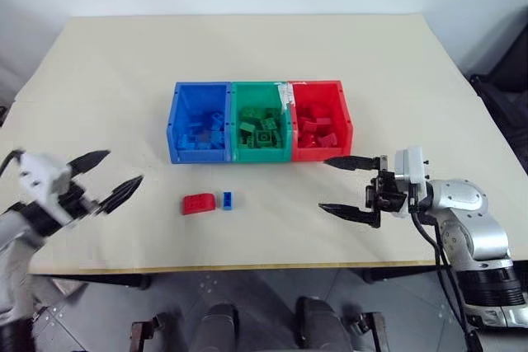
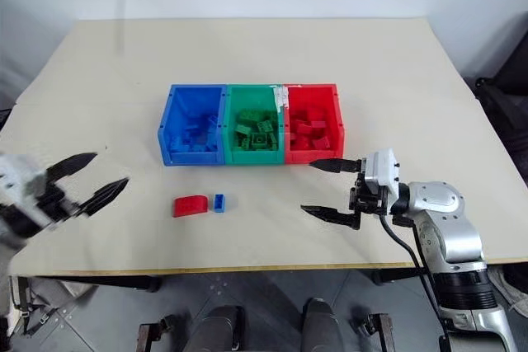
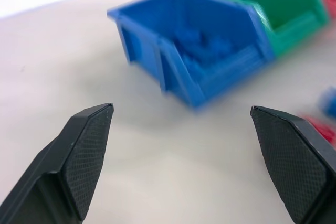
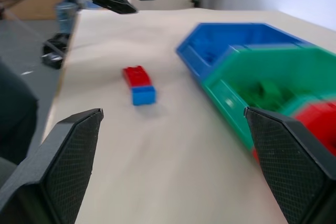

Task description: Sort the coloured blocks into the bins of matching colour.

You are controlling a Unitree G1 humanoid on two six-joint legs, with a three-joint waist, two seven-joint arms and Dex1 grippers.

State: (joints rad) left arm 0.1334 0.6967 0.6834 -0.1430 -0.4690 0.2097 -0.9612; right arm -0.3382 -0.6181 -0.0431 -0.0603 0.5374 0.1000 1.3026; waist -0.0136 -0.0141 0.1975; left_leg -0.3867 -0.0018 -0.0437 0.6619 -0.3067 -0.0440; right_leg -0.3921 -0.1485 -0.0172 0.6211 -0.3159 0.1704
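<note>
Three joined bins stand mid-table: blue bin (image 1: 175, 133), green bin (image 1: 261, 152), red bin (image 1: 345, 125), each holding several blocks of its own colour. In front of them on the table lie a red block with a curved top (image 1: 198, 203) and a small blue block (image 1: 228, 200), side by side. My left gripper (image 1: 110, 176) is open and empty near the table's left front edge, left of the loose blocks. My right gripper (image 1: 347, 186) is open and empty, pointing left, in front of the red bin and right of the loose blocks.
The beige table (image 1: 264, 55) stretches wide behind and beside the bins. Its front edge (image 1: 247, 267) runs just below the grippers. A white tag (image 1: 286, 95) sits on the wall between the green and red bins.
</note>
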